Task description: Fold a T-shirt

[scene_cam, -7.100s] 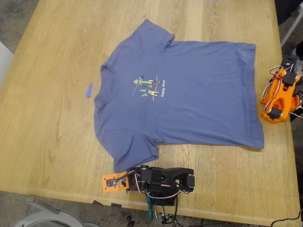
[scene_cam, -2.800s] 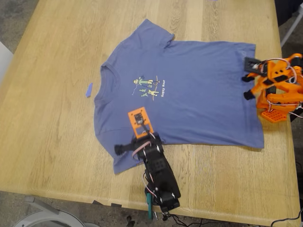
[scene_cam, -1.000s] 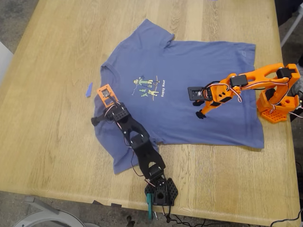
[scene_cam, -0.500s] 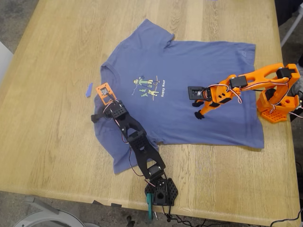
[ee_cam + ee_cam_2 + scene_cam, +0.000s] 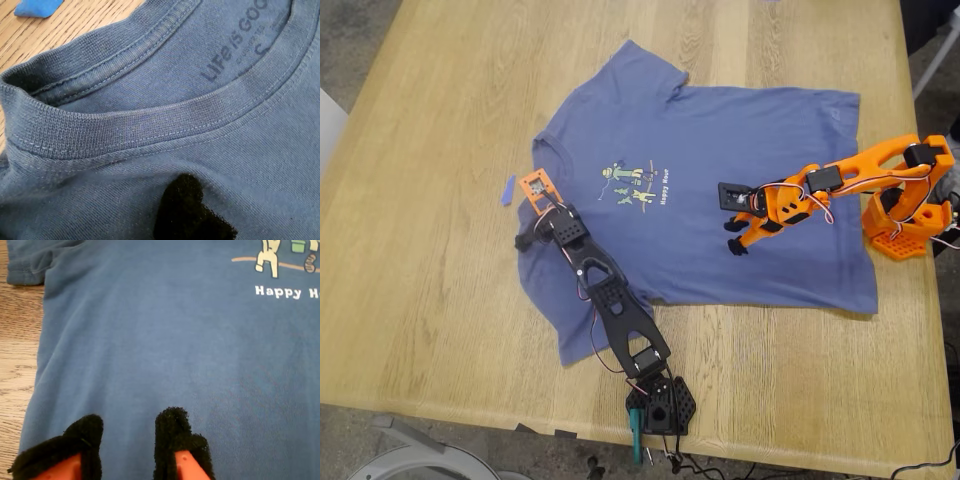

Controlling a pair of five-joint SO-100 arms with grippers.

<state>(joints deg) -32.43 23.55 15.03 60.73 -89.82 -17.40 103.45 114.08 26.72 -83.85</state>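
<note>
**Getting a clean hold on the collar**

The T-shirt [image 5: 705, 185] lies flat and unfolded on the table [image 5: 430, 250]. At the exterior view's left, my first gripper [image 5: 534, 208] sits at the neckband [image 5: 150, 127]; I cannot tell its opening. It should probably pinch both layers, clear of the blue scrap [image 5: 507, 190]. Further right, my second gripper [image 5: 127, 437] hovers slightly parted over the belly cloth, holding nothing.
</note>
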